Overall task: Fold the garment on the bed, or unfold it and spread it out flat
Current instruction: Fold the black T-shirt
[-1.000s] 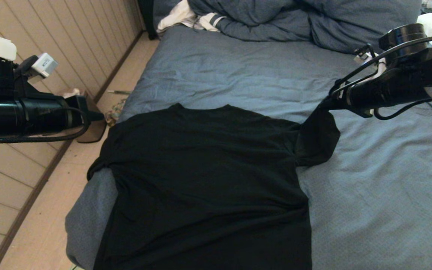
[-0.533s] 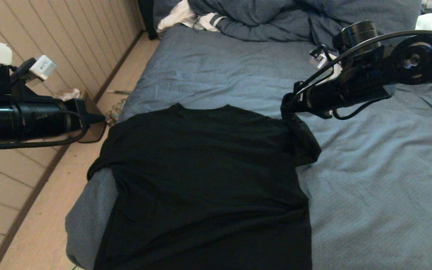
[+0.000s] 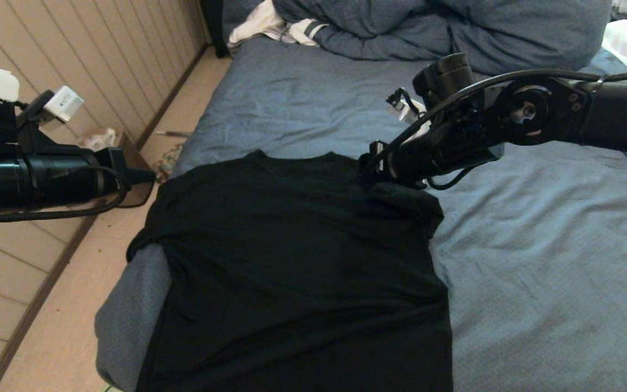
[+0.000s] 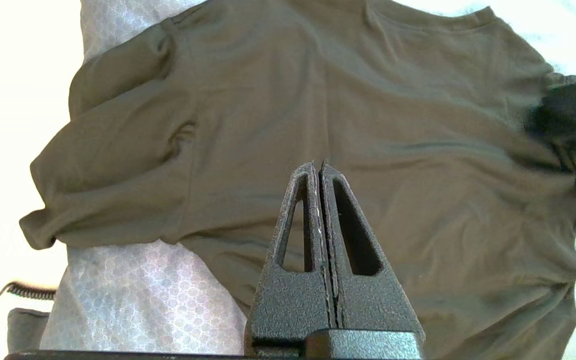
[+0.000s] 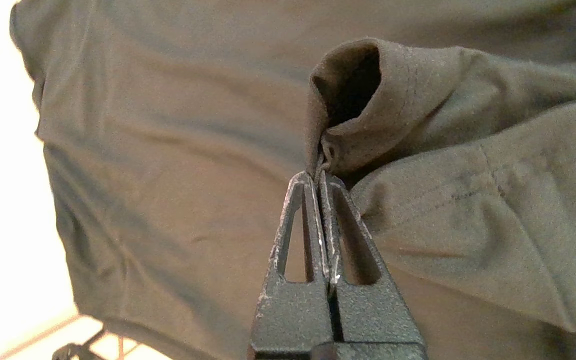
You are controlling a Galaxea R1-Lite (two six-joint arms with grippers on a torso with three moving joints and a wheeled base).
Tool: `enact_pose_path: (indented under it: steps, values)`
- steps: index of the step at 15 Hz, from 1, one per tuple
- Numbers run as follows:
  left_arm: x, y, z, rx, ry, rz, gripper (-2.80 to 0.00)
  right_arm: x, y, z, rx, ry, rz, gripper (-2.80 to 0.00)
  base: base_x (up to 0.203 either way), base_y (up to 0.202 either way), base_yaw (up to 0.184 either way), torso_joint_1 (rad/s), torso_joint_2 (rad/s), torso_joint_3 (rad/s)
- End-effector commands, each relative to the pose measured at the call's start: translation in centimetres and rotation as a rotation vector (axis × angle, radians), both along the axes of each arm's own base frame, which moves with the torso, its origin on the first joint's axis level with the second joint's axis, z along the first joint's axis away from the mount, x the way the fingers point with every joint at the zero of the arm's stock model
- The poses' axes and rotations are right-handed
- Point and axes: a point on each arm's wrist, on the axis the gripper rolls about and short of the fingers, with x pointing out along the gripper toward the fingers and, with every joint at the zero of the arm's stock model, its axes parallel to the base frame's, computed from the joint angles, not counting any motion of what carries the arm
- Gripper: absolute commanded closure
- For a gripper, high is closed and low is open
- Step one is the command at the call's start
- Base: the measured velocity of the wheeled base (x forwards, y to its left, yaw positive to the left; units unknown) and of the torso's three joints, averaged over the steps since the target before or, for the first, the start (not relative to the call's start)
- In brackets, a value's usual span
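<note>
Black garment (image 3: 297, 261) on bed (image 3: 536, 283), right pincer (image 3: 370, 166) pinching its sleeve, left pincer (image 4: 320, 167) clenched, empty, off bedside

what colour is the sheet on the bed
Slate blue, wrinkled; the bed shows it best in the head view.

The garment (image 3: 297, 261) is soft matt black cloth, faintly creased, plain on the side facing up. The bed (image 3: 536, 272) wears a wrinkled slate-blue sheet with a fine woven texture. At 12 o'clock lies a puffy blue duvet (image 3: 455, 27). The right gripper (image 5: 320, 175) and left gripper (image 4: 318, 167) have grainy matt black plastic fingers (image 5: 353, 250). At 9 o'clock, the wall (image 3: 101, 65) shows smooth pale wooden boards.
</note>
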Motion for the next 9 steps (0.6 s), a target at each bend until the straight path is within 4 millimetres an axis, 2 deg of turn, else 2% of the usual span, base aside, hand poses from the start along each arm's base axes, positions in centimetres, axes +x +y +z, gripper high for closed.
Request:
enact_pose_path:
  steps: [1,4,5,9]
  values:
    - [0.09,-0.05,-0.41,-0.003,0.016,-0.003,0.0,0.16,1.05,-0.93,-0.009,0.024,0.021,0.0,0.0,0.0,0.0,0.0,0.0,0.0]
    - [0.13,-0.07,-0.67,-0.012,0.028,-0.017,0.0,0.56,1.12,-1.5,-0.029,0.031,-0.005,0.0,0.0,0.0,0.0,0.0,0.0,0.0]
    - [0.17,-0.07,-0.71,-0.012,0.03,-0.017,0.0,0.6,1.1,-1.51,-0.038,0.024,-0.016,-2.8,0.0,0.0,0.0,0.0,0.0,0.0]
    - [0.17,-0.09,-0.71,-0.012,0.03,-0.019,0.0,0.15,0.87,-0.52,-0.02,-0.009,-0.016,-2.8,0.0,0.0,0.0,0.0,0.0,0.0]
